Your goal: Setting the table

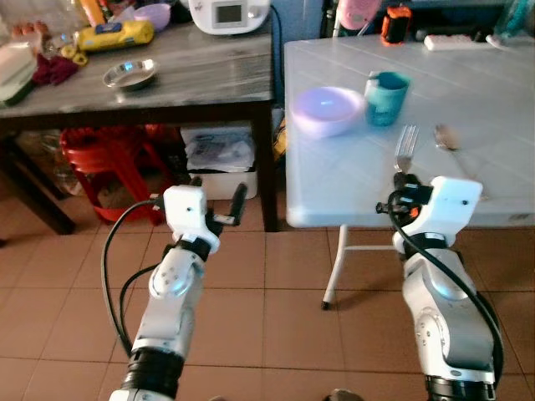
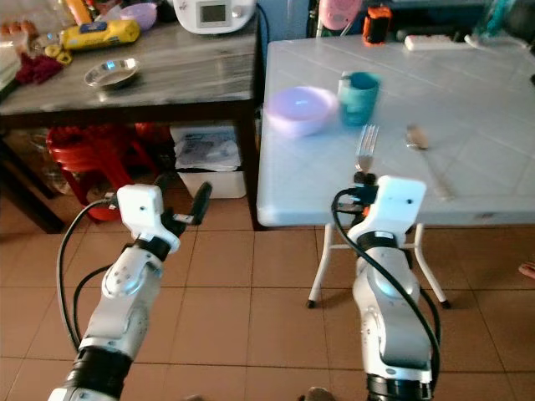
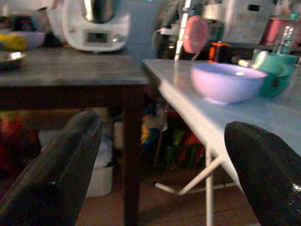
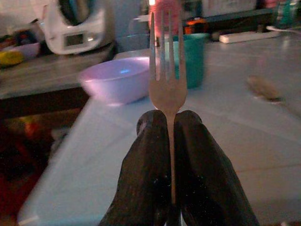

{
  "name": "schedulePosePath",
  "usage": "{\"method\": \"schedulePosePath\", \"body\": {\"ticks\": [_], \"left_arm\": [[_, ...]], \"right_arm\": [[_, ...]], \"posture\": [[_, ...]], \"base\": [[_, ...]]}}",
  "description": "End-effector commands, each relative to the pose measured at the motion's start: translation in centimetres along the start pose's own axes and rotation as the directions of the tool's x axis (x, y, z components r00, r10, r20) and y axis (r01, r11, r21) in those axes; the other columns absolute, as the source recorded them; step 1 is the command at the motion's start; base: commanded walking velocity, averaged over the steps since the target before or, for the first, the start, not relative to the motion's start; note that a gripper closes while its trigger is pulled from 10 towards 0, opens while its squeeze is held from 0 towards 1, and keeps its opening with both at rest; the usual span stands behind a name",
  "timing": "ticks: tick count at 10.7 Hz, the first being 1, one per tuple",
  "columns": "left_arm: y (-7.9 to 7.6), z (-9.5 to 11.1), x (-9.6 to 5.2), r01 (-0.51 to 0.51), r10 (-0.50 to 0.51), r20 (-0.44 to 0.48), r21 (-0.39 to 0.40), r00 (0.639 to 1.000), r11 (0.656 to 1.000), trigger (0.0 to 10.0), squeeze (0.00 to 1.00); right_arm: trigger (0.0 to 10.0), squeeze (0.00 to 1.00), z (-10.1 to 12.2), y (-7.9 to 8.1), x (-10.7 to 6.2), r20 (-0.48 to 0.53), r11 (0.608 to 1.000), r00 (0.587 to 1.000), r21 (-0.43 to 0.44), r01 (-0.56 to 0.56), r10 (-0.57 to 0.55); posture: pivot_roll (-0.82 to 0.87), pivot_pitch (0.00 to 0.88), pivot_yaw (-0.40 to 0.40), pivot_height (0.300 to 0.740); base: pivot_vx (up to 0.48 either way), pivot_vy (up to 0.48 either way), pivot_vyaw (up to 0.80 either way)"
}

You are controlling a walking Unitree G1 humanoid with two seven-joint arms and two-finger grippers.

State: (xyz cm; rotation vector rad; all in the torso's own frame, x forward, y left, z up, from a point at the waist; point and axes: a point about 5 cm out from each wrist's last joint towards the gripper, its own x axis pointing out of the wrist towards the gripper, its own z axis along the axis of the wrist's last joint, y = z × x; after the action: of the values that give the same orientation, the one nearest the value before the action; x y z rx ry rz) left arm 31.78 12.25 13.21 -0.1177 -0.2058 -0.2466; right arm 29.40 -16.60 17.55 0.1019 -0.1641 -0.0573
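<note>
**Fork pinched at the near edge of the white surface**

Nearest to us, our right end effector [image 4: 170, 123] has its two black fingers pressed against the handle of a fork [image 1: 405, 147], tines pointing away from us. It sits at the near edge of the white surface [image 1: 468, 92], the fork reaching in over the top. Our left end effector [image 1: 219, 205] hangs over the tiled floor [image 1: 276, 276], off the near left corner of the white surface, with its fingers [image 3: 51, 174] spread wide and nothing between them.

Farther in on the white surface, a spoon [image 1: 445, 140] lies just right of the fork. Beyond the fork stands a teal cup [image 1: 386, 98], with a lilac bowl [image 1: 327, 110] just left of it, near the left edge.

Left of the white surface stands a dark wooden surface [image 1: 184, 75] carrying a small steel dish [image 1: 129, 74], a yellow packet [image 1: 113, 36] and, at its far side, a white kitchen appliance [image 1: 227, 14].
</note>
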Motion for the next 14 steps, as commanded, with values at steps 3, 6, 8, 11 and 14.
{"method": "schedulePosePath", "body": {"ticks": [3, 6, 8, 11, 14], "left_arm": [[0.37, -0.2, -0.19, -0.027, 0.027, -0.004, 0.004, 1.0, 1.0, 10.0, 0.0], [-0.01, -0.22, -0.18, -0.013, 0.013, -0.001, 0.023, 1.0, 1.0, 10.0, 0.0], [-0.01, -0.27, -0.18, -0.008, 0.008, -0.002, 0.009, 1.0, 1.0, 10.0, 0.0], [-0.12, -0.19, -0.22, -0.002, 0.002, 0.001, 0.028, 1.0, 1.0, 10.0, 0.0], [-0.24, -0.21, -0.2, 0.006, -0.006, 0.001, 0.038, 1.0, 0.999, 10.0, 0.0]], "right_arm": [[10.0, 0.0, 0.35, 0.53, 0.21, 0.018, 0.999, 0.999, -0.003, -0.033, 0.033], [10.0, 0.0, 0.17, 0.39, 0.01, 0.016, 1.0, 1.0, -0.006, -0.023, 0.023], [10.0, 0.0, 0.06, 0.32, 0.06, 0.015, 1.0, 1.0, -0.007, -0.02, 0.02], [10.0, 0.0, 0.04, 0.5, 0.17, 0.015, 1.0, 1.0, -0.005, -0.026, 0.026], [10.0, 0.0, 0.05, 0.49, 0.19, 0.016, 1.0, 1.0, -0.01, -0.023, 0.023]], "posture": [[-0.17, 0.118, 0.084, 0.74], [-0.17, 0.121, 0.088, 0.74], [-0.17, 0.12, 0.088, 0.74], [-0.17, 0.116, 0.085, 0.74], [-0.17, 0.117, 0.087, 0.74]], "base": [[0.0, 0.437, 0.0], [0.0, 0.0, 0.0], [0.0, 0.0, 0.0], [0.0, 0.0, 0.0], [0.0, 0.0, 0.0]]}}
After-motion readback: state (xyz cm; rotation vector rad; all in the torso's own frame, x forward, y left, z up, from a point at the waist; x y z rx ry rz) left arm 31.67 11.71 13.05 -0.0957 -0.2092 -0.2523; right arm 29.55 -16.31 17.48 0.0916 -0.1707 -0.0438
